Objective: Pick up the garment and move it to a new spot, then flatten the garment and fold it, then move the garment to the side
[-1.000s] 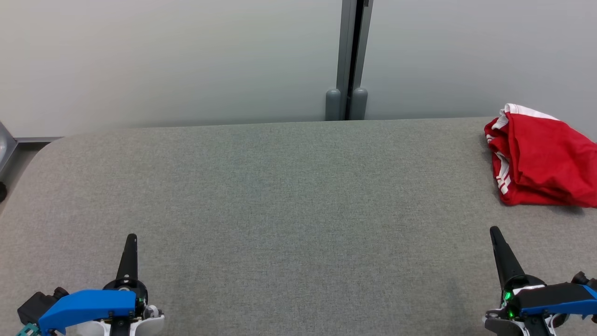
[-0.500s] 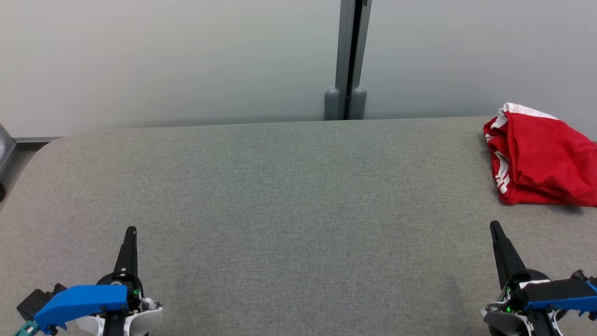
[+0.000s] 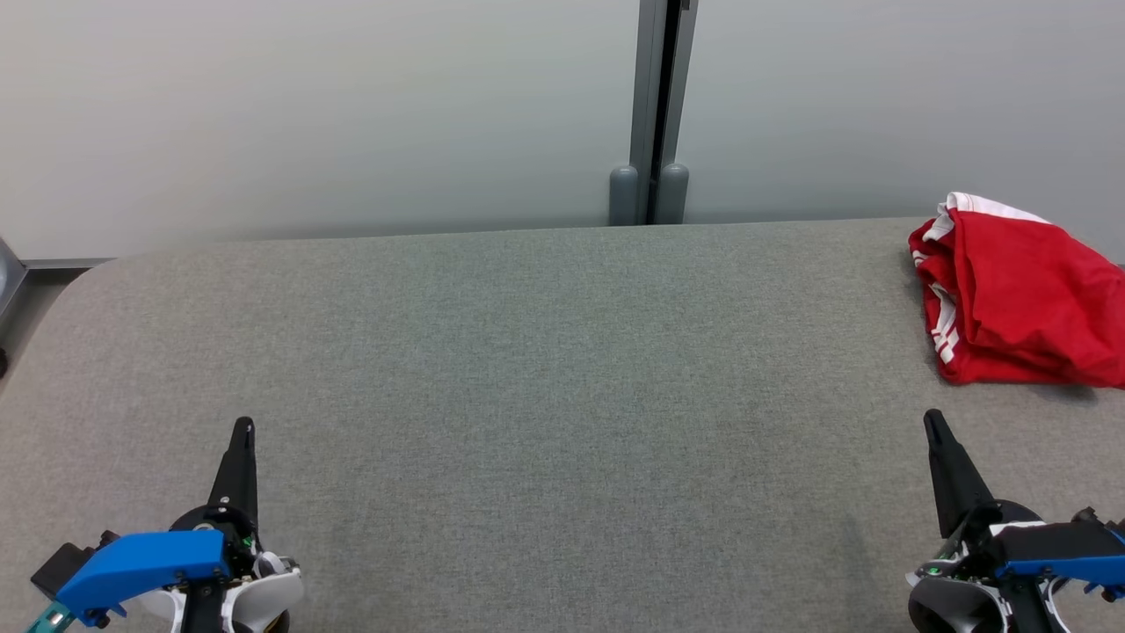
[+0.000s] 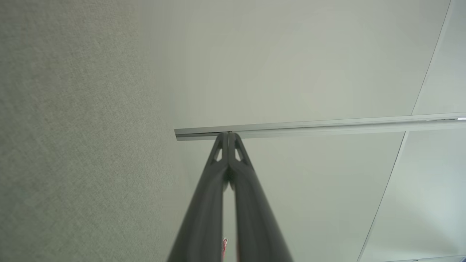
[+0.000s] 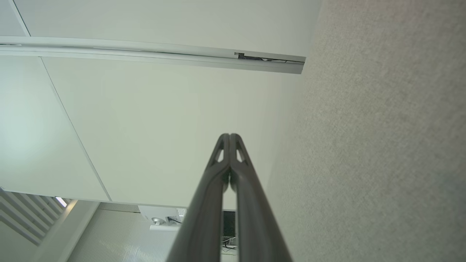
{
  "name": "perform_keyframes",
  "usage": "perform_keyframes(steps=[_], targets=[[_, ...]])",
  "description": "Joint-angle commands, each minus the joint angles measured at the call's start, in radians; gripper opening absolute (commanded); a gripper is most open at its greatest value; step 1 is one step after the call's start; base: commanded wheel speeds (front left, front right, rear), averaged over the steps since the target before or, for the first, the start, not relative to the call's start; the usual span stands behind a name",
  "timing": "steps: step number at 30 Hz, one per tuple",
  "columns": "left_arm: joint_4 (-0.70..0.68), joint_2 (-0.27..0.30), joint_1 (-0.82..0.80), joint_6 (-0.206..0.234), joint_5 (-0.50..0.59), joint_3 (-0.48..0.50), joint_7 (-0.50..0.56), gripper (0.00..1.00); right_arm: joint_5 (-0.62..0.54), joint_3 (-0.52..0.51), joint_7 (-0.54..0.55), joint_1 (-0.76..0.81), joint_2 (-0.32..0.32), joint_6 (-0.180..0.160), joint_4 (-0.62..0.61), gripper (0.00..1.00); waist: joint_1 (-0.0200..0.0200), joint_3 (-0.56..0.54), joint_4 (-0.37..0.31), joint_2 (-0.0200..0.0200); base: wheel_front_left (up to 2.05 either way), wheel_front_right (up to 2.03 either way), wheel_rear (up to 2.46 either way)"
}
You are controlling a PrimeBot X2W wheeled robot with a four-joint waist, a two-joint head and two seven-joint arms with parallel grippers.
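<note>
The garment, red with white stripes and trim, lies folded at the far right of the grey fabric table, partly cut off by the head view's right edge. My left gripper sits at the lower left, shut and holding nothing. At the lower right my right gripper is shut too, a short way in front of the garment and apart from it. In the wrist views the left gripper and the right gripper each show fingertips pressed together with nothing between them.
A pale wall with a grey vertical post runs behind the table's far edge. The table's left corner is rounded, with floor beyond it. Bare grey fabric stretches between the two grippers.
Both grippers have crept slightly forward over the table, staying shut. The garment has not moved; the camera shifted a touch.
</note>
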Motion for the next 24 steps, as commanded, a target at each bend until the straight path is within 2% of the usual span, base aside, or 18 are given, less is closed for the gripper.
perform_keyframes(steps=[1, 10, 24], targets=[[-0.008, -0.002, -0.018, -0.01, -0.014, 0.004, 0.006, 0.0, 0.016, -0.003, 0.004, -0.018, -0.006, 0.0, 0.001, 0.0, 0.0, 0.0, 0.0, -0.0001, 0.0, 0.0, 0.0], [-0.012, -0.005, -0.023, -0.011, -0.069, 0.012, 0.021, 0.0, 0.074, -0.003, 0.01, -0.026, -0.006, 0.0, 0.008, 0.0, 0.0, 0.001, -0.002, -0.0001, 0.0, 0.0, 0.0], [-0.012, -0.005, -0.021, -0.011, -0.067, 0.012, 0.021, 0.0, 0.071, -0.003, 0.01, -0.025, -0.006, 0.0, 0.008, 0.0, 0.0, 0.001, -0.002, -0.0001, 0.0, 0.0, 0.0]])
